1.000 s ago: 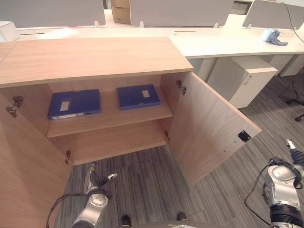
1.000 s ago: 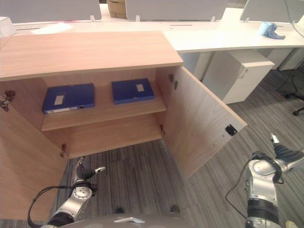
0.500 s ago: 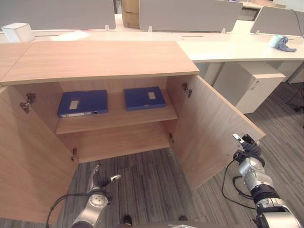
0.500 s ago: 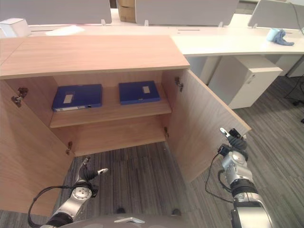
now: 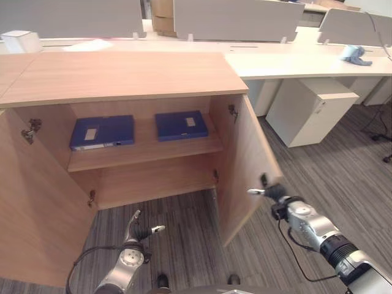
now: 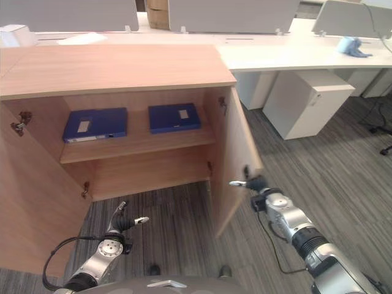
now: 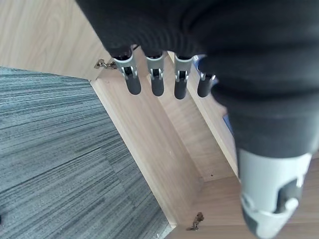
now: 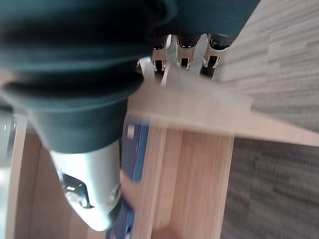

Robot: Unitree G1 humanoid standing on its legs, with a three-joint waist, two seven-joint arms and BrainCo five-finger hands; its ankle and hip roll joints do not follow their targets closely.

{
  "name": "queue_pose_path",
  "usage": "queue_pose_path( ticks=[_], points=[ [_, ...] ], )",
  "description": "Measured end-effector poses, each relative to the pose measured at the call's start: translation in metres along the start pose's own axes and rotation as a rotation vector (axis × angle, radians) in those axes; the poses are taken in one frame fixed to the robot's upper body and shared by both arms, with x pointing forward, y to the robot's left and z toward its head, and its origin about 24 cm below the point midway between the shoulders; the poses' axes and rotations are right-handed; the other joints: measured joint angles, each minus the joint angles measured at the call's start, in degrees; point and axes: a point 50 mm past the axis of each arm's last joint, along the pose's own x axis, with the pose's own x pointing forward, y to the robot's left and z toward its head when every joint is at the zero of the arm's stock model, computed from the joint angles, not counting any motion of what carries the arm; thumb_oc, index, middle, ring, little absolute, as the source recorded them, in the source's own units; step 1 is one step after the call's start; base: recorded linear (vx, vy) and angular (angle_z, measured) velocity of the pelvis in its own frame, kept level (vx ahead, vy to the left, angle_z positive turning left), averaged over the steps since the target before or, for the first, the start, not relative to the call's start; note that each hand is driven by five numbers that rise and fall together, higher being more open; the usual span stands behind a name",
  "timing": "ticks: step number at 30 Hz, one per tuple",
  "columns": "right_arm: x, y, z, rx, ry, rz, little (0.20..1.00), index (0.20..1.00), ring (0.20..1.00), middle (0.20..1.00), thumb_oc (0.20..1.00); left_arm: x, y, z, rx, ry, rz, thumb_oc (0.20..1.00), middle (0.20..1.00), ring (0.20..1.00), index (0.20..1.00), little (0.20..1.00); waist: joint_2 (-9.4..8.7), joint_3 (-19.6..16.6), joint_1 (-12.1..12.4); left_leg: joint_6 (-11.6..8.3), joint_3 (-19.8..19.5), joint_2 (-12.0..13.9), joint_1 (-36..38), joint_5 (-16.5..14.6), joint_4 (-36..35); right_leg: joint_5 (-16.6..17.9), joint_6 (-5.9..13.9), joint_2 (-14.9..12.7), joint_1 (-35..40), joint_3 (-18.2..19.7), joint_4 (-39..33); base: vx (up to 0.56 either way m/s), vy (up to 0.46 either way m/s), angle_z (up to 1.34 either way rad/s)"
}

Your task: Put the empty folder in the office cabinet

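Fingers [image 8: 183,56] part-hidden by cabinet door [image 5: 245,165]

Right hand [image 5: 274,192] came down to the right cabinet door [image 5: 245,165], straight fingers against it, door swung partly closed

Two silver-grey arms with black ribbed collars at the forearms are seen. Each wrist and hand back is wrapped in a dark ribbed cover. The left hand [image 5: 139,231] and right hand [image 5: 270,192] are fitted with silver fingers [image 7: 154,74] tipped in dark pads, each thumb being silver too.
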Motion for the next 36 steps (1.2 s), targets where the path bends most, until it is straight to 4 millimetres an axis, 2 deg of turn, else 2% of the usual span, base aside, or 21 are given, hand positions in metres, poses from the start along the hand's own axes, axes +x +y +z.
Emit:
queue_pose_path(
  ticks=[2, 4, 5, 6, 9, 11, 13, 17, 20, 21, 22, 23, 24, 25, 27, 29, 31, 32, 34, 35, 36],
  points=[
    [0.018, 0.039, 0.013, -0.045, -0.029, 0.212, 1.0, 1.0, 1.0, 1.0, 1.0, 0.0, -0.006, 0.005, 0.007, -0.021, -0.031, 1.0, 1.0, 1.0, 1.0, 1.0, 1.01, 0.3, 1.7, -0.19, -1.2, -0.1, -0.8, 0.1, 0.0, -0.1, -0.17, 0.0, -0.3, -0.6, 1.0, 0.02, -0.012, 0.44],
    [0.028, 0.044, 0.028, -0.026, -0.071, 0.203, 1.0, 1.0, 1.0, 1.0, 1.0, 0.0, -0.009, 0.009, 0.011, -0.035, -0.044, 1.0, 1.0, 1.0, 1.0, 1.0, 1.75, 0.3, 2.7, -0.94, -1.3, -0.1, -1.0, 0.7, 0.0, -0.2, -0.4, -0.2, -0.7, -1.0, 1.9, 0.02, -0.013, 0.29],
    [0.032, 0.044, 0.037, -0.035, -0.091, 0.212, 1.0, 1.0, 1.0, 1.0, 1.0, 0.0, -0.009, 0.009, 0.015, -0.036, -0.047, 1.0, 1.0, 1.0, 1.0, 1.0, 2.16, 0.2, 4.3, -0.9, -1.4, -0.4, -1.3, 1.2, 0.2, -0.5, -0.74, -0.3, -0.8, -1.4, 2.3, 0.02, -0.02, 0.25],
    [0.031, 0.05, 0.037, -0.053, -0.089, 0.262, 1.0, 1.0, 1.0, 1.0, 1.0, 0.0, -0.007, 0.008, 0.02, -0.034, -0.044, 1.0, 1.0, 1.0, 1.0, 1.0, 2.15, 0.3, 5.0, -0.73, -1.4, -0.5, -1.2, 1.6, 0.5, -0.6, -0.92, -0.4, -0.7, -1.6, 2.7, 0.03, -0.04, 0.33],
    [0.035, 0.091, 0.023, -0.031, -0.064, 0.441, 1.0, 1.0, 1.0, 1.0, 1.0, 0.001, 0.0, 0.007, 0.035, -0.032, -0.03, 1.0, 1.0, 1.0, 1.0, 1.0, 0.97, 0.3, 5.5, -0.83, -2.2, -0.6, -0.8, 2.6, 0.6, -0.9, -1.58, -0.8, -0.1, -2.2, 4.2, 0.02, -0.022, 0.2],
    [0.036, 0.106, 0.016, -0.007, -0.049, 0.489, 1.0, 1.0, 1.0, 1.0, 1.0, 0.004, 0.002, 0.013, 0.037, -0.048, -0.026, 1.0, 1.0, 1.0, 1.0, 1.0, 0.55, 1.0, 5.4, -0.81, -2.6, -1.0, -0.9, 2.6, 0.6, -0.8, -1.58, -1.1, -0.2, -2.2, 4.8, 0.02, -0.019, 0.12],
    [0.035, 0.11, 0.007, 0.029, -0.032, 0.488, 1.0, 1.0, 1.0, 1.0, 1.0, 0.005, 0.005, 0.015, 0.037, -0.053, -0.017, 1.0, 1.0, 1.0, 1.0, 1.0, 0.25, 1.2, 5.5, -0.72, -2.6, -1.3, -0.6, 2.5, 0.6, -0.8, -1.57, -1.4, 0.0, -2.1, 5.1, 0.01, -0.018, 0.04],
    [0.031, 0.101, -0.008, 0.106, -0.017, 0.423, 1.0, 1.0, 1.0, 1.0, 1.0, 0.006, 0.013, 0.015, 0.037, -0.05, 0.009, 1.0, 1.0, 1.0, 1.0, 1.0, -0.41, 1.9, 4.9, -0.74, -2.5, -1.2, -0.6, 2.0, 0.6, -0.9, -1.55, -1.4, -0.1, -1.9, 5.0, 0.0, -0.018, -0.02],
    [0.028, 0.08, -0.04, 0.182, 0.064, 0.273, 1.0, 1.0, 1.0, 1.0, 1.0, 0.005, 0.013, 0.013, 0.035, -0.041, 0.012, 1.0, 1.0, 1.0, 1.0, 1.0, -0.43, 2.0, 4.8, -0.68, -2.5, -1.2, -0.6, 1.4, 0.5, -1.5, -1.51, -1.4, -0.1, -1.7, 4.9, 0.0, -0.008, -0.03],
    [0.026, 0.07, -0.06, 0.233, 0.12, 0.186, 1.0, 1.0, 1.0, 1.0, 1.0, 0.005, 0.014, 0.009, 0.03, -0.025, 0.023, 1.0, 1.0, 1.0, 1.0, 1.0, -0.41, 2.0, 4.6, -0.69, -2.5, -1.2, -0.6, 1.4, 0.2, -2.1, -1.24, -1.4, -0.1, -1.5, 4.8, 0.0, 0.0, 0.0],
    [0.026, 0.069, -0.062, 0.24, 0.126, 0.177, 1.0, 1.0, 1.0, 1.0, 1.0, 0.005, 0.015, 0.008, 0.028, -0.023, 0.024, 1.0, 1.0, 1.0, 1.0, 1.0, -0.36, 2.1, 4.6, -0.69, -2.5, -1.1, -0.6, 1.5, 0.2, -2.1, -1.29, -1.3, -0.1, -1.5, 4.8, 0.0, 0.0, 0.0],
    [0.019, 0.054, -0.091, 0.329, 0.215, 0.027, 1.0, 1.0, 1.0, 1.0, 1.0, 0.005, 0.017, 0.001, 0.007, 0.01, 0.05, 1.0, 1.0, 1.0, 1.0, 1.0, 0.17, 2.4, 4.5, -0.72, -2.6, -1.0, -0.6, 1.5, 0.0, -2.9, -0.91, -1.2, -0.1, -1.5, 4.8, 0.0, 0.0, 0.0],
    [0.015, 0.048, -0.104, 0.364, 0.26, -0.048, 1.0, 1.0, 1.0, 1.0, 1.0, 0.004, 0.019, -0.003, 0.001, 0.026, 0.063, 1.0, 1.0, 1.0, 1.0, 1.0, 0.49, 2.7, 4.6, -0.72, -2.6, -0.9, -0.6, 1.5, 0.0, -3.1, -1.11, -1.2, -0.1, -1.5, 4.8, 0.0, 0.0, 0.0],
    [0.003, 0.037, -0.129, 0.409, 0.345, -0.173, 1.0, 1.0, 1.0, 1.0, 1.0, 0.003, 0.024, -0.009, -0.024, 0.049, 0.096, 1.0, 1.0, 1.0, 1.0, 1.0, 0.84, 2.9, 4.6, -0.71, -2.7, -0.9, -0.6, 1.5, 0.0, -3.2, -1.1, -1.2, -0.1, -1.6, 4.8, 0.0, 0.0, 0.0],
    [-0.013, 0.03, -0.152, 0.426, 0.456, -0.288, 1.0, 1.0, 1.0, 1.0, 1.0, 0.001, 0.034, -0.015, -0.073, 0.077, 0.155, 1.0, 1.0, 1.0, 1.0, 1.0, 1.32, 3.1, 4.9, -0.66, -2.9, -1.0, -0.8, 1.6, 0.0, -3.2, -1.08, -1.3, -0.1, -1.7, 4.7, 0.03, 0.024, 0.05],
    [-0.027, 0.026, -0.171, 0.466, 0.542, -0.382, 1.0, 1.0, 1.0, 1.0, 1.0, -0.001, 0.049, -0.024, -0.116, 0.111, 0.229, 1.0, 1.0, 1.0, 1.0, 1.0, 1.62, 3.3, 5.1, -0.68, -3.2, -1.0, -0.8, 1.7, 0.0, -3.1, -1.01, -1.3, 0.3, -2.1, 4.1, 0.08, 0.055, 0.09],
    [-0.048, 0.022, -0.192, 0.516, 0.672, -0.514, 1.0, 1.0, 1.0, 1.0, 1.0, -0.006, 0.073, -0.033, -0.179, 0.152, 0.351, 1.0, 1.0, 1.0, 1.0, 1.0, 2.09, 3.1, 5.2, -0.56, -3.9, -1.5, -0.4, 1.6, 0.0, -2.7, -0.63, -1.5, 1.5, -3.0, 3.6, 0.06, 0.045, 0.21],
    [-0.063, 0.019, -0.203, 0.501, 0.729, -0.558, 1.0, 1.0, 1.0, 1.0, 1.0, -0.011, 0.09, -0.037, -0.179, 0.162, 0.415, 1.0, 1.0, 1.0, 1.0, 1.0, 2.62, 3.2, 5.2, -0.41, -4.4, -1.9, -0.5, 1.5, 0.0, -2.6, -0.82, -1.8, 1.7, -3.4, 3.8, 0.04, 0.023, 0.23],
    [-0.07, 0.015, -0.207, 0.516, 0.74, -0.608, 1.0, 1.0, 1.0, 1.0, 1.0, -0.02, 0.116, -0.044, -0.173, 0.186, 0.509, 1.0, 1.0, 1.0, 1.0, 1.0, 2.8, 3.2, 4.9, -0.18, -4.7, -1.9, -0.3, 1.4, 0.2, -2.7, -1.08, -1.9, 1.8, -3.0, 4.7, 0.04, -0.027, 0.16],
    [-0.087, 0.015, -0.218, 0.52, 0.78, -0.643, 1.0, 1.0, 1.0, 1.0, 1.0, -0.032, 0.142, -0.048, -0.151, 0.197, 0.594, 1.0, 1.0, 1.0, 1.0, 1.0, 3.65, 2.9, 4.7, 0.09, -5.6, -1.7, -0.6, 1.7, 0.5, -3.6, -0.9, -1.3, 1.3, -2.6, 5.2, 0.05, -0.067, 0.16],
    [-0.09, 0.015, -0.22, 0.526, 0.79, -0.651, 1.0, 1.0, 1.0, 1.0, 1.0, -0.037, 0.151, -0.048, -0.132, 0.192, 0.614, 1.0, 1.0, 1.0, 1.0, 1.0, 3.68, 2.8, 4.4, 0.06, -6.0, -1.5, -0.6, 1.7, 0.6, -4.2, -0.72, -0.5, 1.3, -1.2, 5.2, 0.06, -0.08, 0.27]
  ],
)
